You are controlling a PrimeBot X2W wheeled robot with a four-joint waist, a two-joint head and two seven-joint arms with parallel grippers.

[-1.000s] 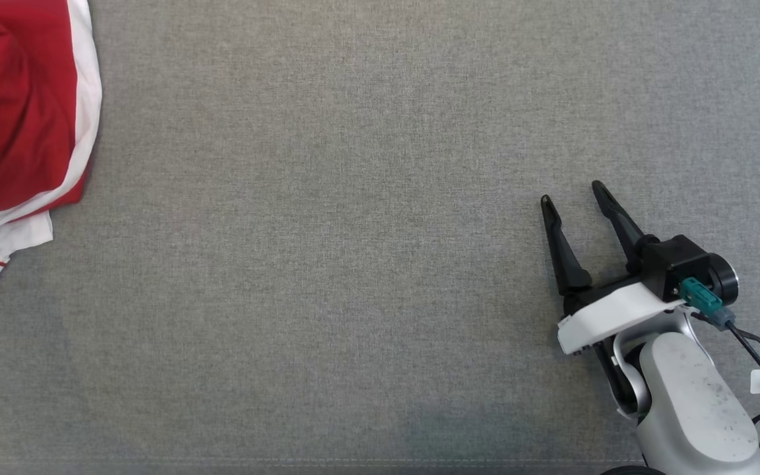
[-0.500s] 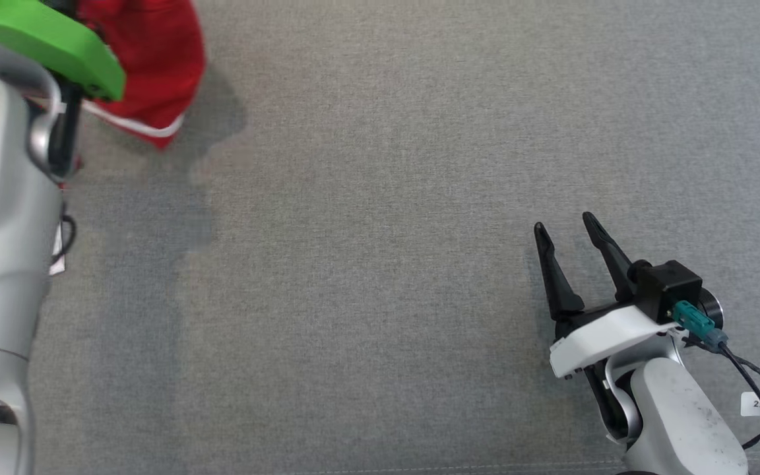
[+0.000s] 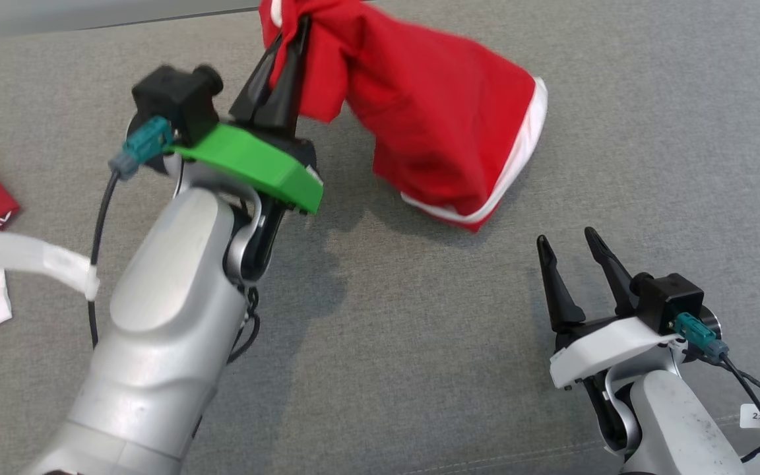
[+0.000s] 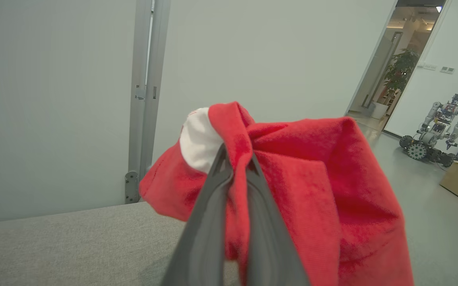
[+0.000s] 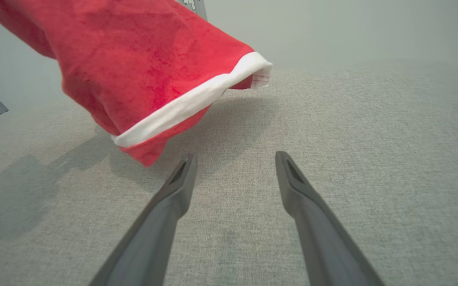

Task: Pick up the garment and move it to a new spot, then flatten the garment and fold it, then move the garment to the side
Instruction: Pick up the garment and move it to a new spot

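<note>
A: Slipping is my worry. The red garment (image 3: pixel 433 119) hangs by one bunched corner with most of its weight dangling, and its low hem is close over the grey surface (image 3: pixel 419 343), where it could drag.

B: Who has it?

A: The left gripper (image 3: pixel 291 33), fingers pinched tight on that bunch, raised above the surface. The right gripper (image 3: pixel 566 236) sits apart, nearer than the hem, spread and empty.

B: Then it may land crumpled.
</note>
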